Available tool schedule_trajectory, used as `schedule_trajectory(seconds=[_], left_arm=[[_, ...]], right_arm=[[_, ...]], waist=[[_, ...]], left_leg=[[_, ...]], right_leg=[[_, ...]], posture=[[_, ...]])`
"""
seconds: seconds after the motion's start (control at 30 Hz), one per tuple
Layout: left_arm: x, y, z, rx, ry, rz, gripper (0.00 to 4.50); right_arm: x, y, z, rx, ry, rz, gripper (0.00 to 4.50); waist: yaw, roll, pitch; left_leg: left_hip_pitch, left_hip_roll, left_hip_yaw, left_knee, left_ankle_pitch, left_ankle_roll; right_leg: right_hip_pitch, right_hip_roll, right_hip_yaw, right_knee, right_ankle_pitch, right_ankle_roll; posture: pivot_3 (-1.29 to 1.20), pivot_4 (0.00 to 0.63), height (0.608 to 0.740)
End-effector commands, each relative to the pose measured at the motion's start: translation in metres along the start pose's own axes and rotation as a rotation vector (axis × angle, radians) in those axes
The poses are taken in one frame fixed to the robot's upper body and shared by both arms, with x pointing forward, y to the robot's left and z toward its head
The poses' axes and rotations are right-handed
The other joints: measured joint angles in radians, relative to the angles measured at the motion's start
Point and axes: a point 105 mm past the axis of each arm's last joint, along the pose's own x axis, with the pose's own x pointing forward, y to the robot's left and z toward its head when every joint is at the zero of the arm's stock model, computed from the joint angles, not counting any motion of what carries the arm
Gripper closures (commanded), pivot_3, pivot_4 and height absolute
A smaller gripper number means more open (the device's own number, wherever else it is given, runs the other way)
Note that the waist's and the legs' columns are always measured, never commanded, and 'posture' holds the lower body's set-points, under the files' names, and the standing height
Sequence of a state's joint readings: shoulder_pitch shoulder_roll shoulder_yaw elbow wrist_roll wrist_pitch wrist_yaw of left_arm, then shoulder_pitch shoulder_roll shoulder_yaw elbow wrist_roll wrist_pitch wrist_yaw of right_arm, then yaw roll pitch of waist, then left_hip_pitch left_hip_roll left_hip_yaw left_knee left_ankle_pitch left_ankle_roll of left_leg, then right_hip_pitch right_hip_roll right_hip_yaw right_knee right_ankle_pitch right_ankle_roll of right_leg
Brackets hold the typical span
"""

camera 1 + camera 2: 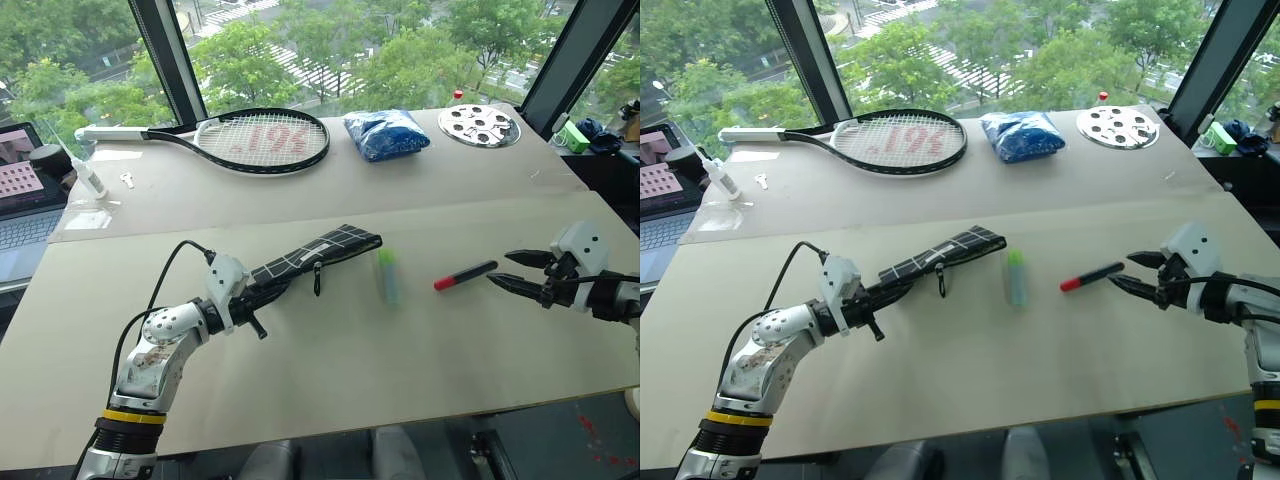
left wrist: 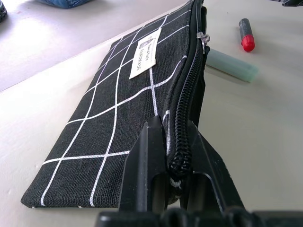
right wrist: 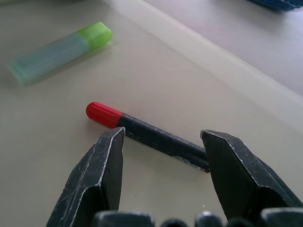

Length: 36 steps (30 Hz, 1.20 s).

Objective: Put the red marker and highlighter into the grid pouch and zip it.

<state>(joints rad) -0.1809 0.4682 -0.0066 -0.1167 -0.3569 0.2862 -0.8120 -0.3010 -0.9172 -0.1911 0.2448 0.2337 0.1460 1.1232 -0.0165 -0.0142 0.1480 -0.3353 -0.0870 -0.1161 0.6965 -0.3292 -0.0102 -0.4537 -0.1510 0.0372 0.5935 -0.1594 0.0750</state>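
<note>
The grid pouch (image 1: 318, 250) is held up at an angle over the table, black with white lines, its zipper pull (image 1: 317, 280) dangling. My left gripper (image 2: 171, 156) is shut on the pouch's near end at the zipper edge. The pale green highlighter (image 1: 387, 274) lies flat just right of the pouch. Further right lies the red marker (image 1: 465, 275), red cap toward the highlighter. My right gripper (image 1: 503, 270) stands open right behind the marker's black end, and its fingers (image 3: 102, 170) flank that end in the right wrist view without touching it.
At the back of the table lie a tennis racket (image 1: 250, 138), a blue plastic bag (image 1: 386, 133) and a round perforated metal disc (image 1: 478, 125). A laptop (image 1: 25, 195) sits off the left edge, with a small white bottle (image 1: 88, 178) nearby.
</note>
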Motion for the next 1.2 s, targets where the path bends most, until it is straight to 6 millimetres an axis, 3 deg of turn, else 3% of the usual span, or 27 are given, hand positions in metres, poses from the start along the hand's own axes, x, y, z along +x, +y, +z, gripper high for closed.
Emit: schedule_trajectory(seconds=[0.03, 0.37, 0.87, 0.9, 1.0, 1.1, 1.2], left_arm=[[-0.003, 0.001, 0.009, 0.029, -0.031, 0.001, 4.50], [-0.011, 0.005, 0.011, 0.045, -0.029, 0.015, 4.50], [-0.020, 0.004, 0.012, 0.054, -0.019, 0.032, 4.50], [-0.020, 0.003, 0.013, 0.054, -0.020, 0.035, 4.50], [-0.021, 0.003, 0.013, 0.054, -0.020, 0.040, 4.50], [-0.020, 0.004, 0.012, 0.054, -0.017, 0.042, 4.50], [-0.018, 0.005, 0.011, 0.055, -0.015, 0.044, 4.50]], right_arm=[[0.010, 0.002, 0.007, -0.117, 0.022, 0.073, 1.62], [0.031, -0.013, 0.001, -0.284, 0.134, 0.198, 1.62], [0.056, -0.005, -0.007, -0.322, 0.255, 0.413, 1.62], [0.056, -0.005, -0.006, -0.325, 0.251, 0.421, 2.12], [0.053, -0.004, -0.005, -0.308, 0.244, 0.441, 2.91], [0.049, -0.004, -0.006, -0.293, 0.239, 0.447, 4.03], [0.046, -0.006, -0.004, -0.268, 0.220, 0.436, 4.05]], waist=[[-0.001, 0.000, 0.000], [-0.001, 0.000, 0.000], [-0.008, 0.000, 0.000], [-0.010, 0.000, 0.000], [-0.013, 0.000, 0.000], [-0.014, 0.000, 0.000], [-0.014, 0.000, 0.000]], left_leg=[[0.000, 0.000, 0.000, 0.000, 0.000, 0.000], [0.000, 0.000, 0.003, 0.000, 0.000, 0.000], [0.001, 0.001, 0.003, 0.000, 0.000, 0.000], [0.001, 0.001, 0.003, 0.000, 0.000, 0.000], [0.001, 0.001, 0.003, 0.000, 0.000, 0.000], [0.000, 0.001, 0.003, 0.000, 0.000, 0.000], [0.000, 0.001, 0.003, 0.000, 0.000, 0.000]], right_leg=[[0.000, 0.000, 0.001, 0.000, 0.000, 0.000], [-0.001, 0.000, 0.002, -0.001, 0.001, 0.001], [-0.001, 0.000, 0.003, -0.001, 0.001, 0.001], [-0.001, 0.001, 0.003, -0.001, 0.001, 0.001], [-0.001, 0.001, 0.003, -0.001, 0.001, 0.001], [-0.001, 0.001, 0.003, -0.001, 0.001, 0.001], [-0.001, 0.001, 0.003, -0.001, 0.001, 0.001]], posture=[[0.00, 0.150, 0.740], [0.00, 0.150, 0.740], [0.00, 0.150, 0.740], [0.00, 0.150, 0.740], [0.00, 0.150, 0.740], [0.00, 0.150, 0.740], [0.00, 0.150, 0.740]])
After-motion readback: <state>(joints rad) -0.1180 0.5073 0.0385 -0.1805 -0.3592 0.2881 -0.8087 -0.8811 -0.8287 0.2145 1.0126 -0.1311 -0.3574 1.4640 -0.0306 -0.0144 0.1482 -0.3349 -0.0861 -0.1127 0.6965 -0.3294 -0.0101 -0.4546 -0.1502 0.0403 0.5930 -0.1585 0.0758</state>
